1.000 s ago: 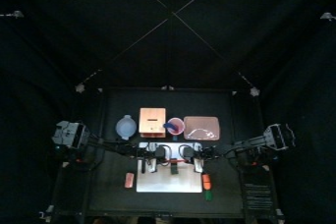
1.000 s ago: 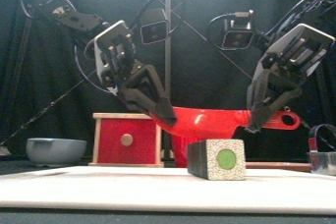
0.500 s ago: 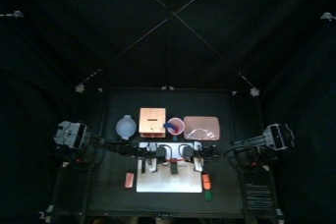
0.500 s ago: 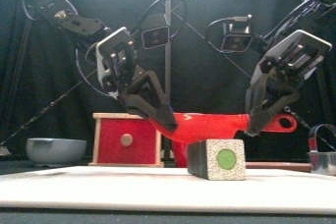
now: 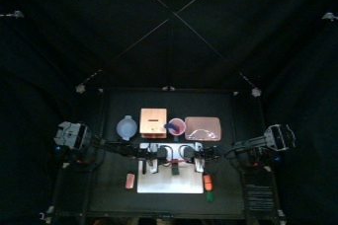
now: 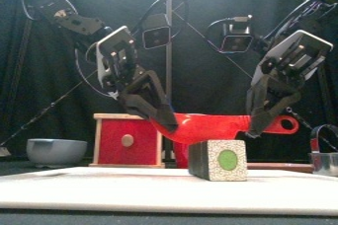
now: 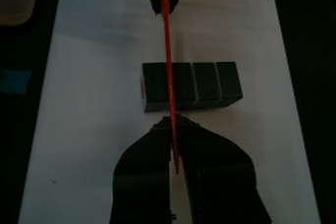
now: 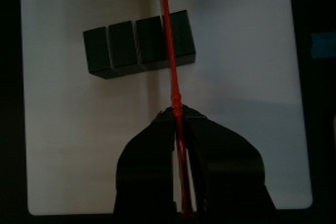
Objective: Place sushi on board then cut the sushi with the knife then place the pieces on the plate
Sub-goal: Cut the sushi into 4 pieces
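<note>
Above roll (image 6: 219, 160), knife (image 6: 211, 125) crosswise (held level).

Knife (image 6: 211, 125): red plastic, smooth and glossy, with highlights along the blade
Sushi roll (image 6: 219, 160): sides dark and matt; end face pale, speckled and grainy-looking, with a flat green disc at its centre
Cutting board (image 6: 132, 191): white, smooth, plastic-looking, low sheen
Box (image 6: 128, 140), at 9 o'clock of the roll: frame was pale bare wood, drawer front red and matt
Bowl (image 6: 55, 151), at 9 o'clock of the box: blue-grey, smooth, soft sheen
Tray (image 5: 201, 127): pink, flat, glossy
Left gripper (image 6: 168, 124) and right gripper (image 6: 256, 126): jaws black outside, hard and dull; inner faces matt black in the wrist views
Back curtain (image 5: 79, 32): black cloth, matt
</note>
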